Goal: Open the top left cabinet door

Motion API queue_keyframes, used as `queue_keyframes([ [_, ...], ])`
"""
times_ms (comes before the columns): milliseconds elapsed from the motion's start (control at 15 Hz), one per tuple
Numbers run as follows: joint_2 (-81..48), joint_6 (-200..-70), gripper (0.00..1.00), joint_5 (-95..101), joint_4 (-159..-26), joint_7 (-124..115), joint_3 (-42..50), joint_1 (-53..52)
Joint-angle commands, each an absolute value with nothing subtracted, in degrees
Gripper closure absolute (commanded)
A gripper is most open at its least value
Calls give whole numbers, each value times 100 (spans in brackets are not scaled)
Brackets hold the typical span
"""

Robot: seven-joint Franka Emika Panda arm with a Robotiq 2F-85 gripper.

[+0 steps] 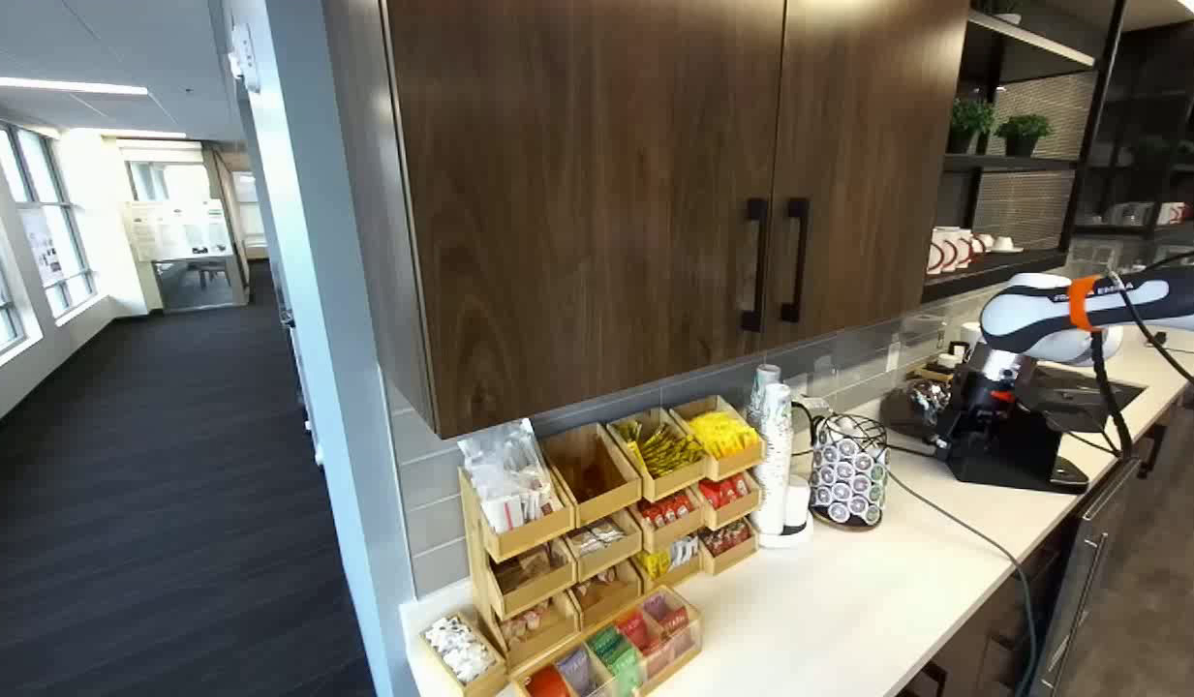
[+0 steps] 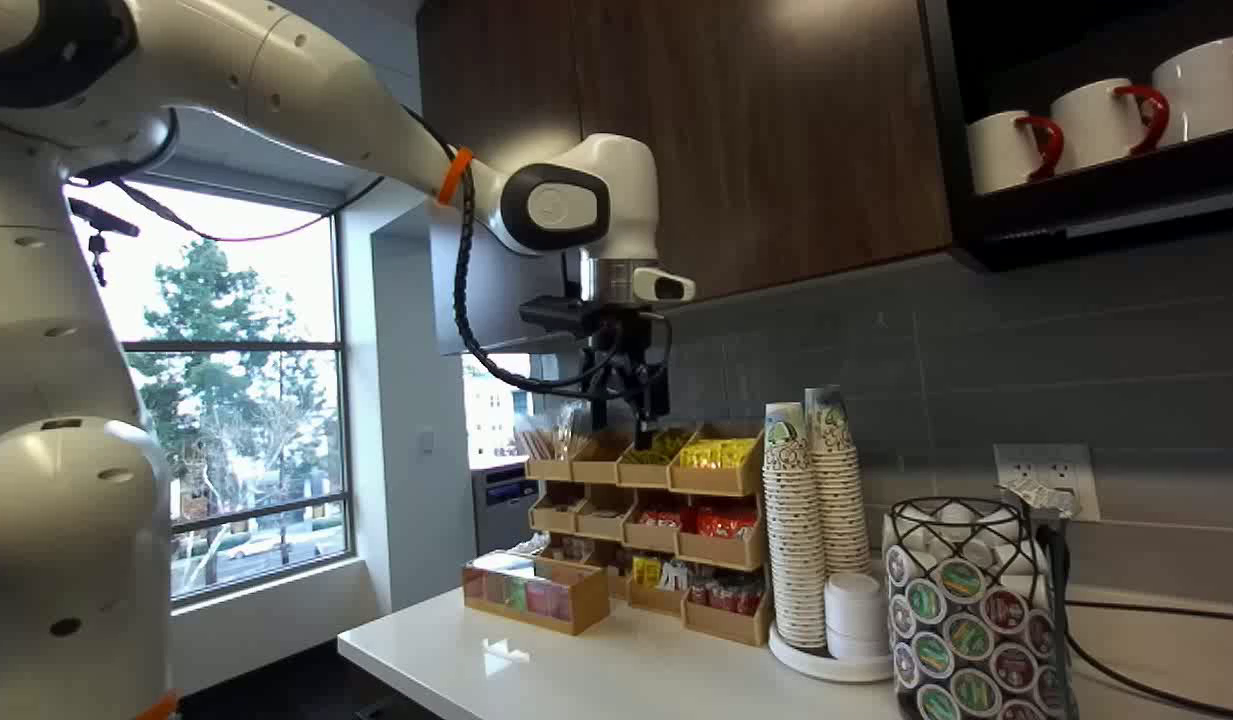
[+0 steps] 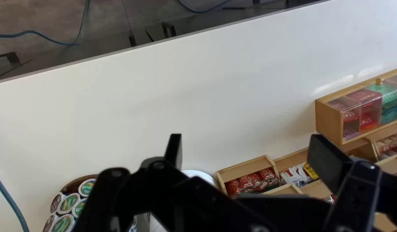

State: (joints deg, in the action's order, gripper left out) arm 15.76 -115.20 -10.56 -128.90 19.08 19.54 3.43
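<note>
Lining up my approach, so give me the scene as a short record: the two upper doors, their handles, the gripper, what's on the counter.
Door with left-edge handle: shut
Twin door with right-edge handle: shut
Gripper: open, pointing down, on neither handle
Counter: bin rack, packet box, cup stacks, coffee pods, among others
Wrist view: looks onto the counter; neither upper handle shows

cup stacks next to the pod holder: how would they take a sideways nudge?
The cup stacks look apt to tip, being tall and narrow. Probably light for their height: the thin, printed look suggests paper. Visible nesting hints that a stack may bend or separate rather than move as one piece.
</note>
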Motion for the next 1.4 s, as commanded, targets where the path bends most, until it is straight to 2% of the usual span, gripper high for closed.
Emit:
queue_keyframes([
  [0, 1553, -11496, 0, -1112, -12875, 1954, 1779, 537],
  [267, 1553, -11496, 0, -1112, -12875, 1954, 1779, 538],
  [933, 2245, -11415, 0, -2840, -12092, 3914, 1764, -85],
  [1333, 2184, -11502, 0, -2529, -12133, 3582, 1640, 138],
])
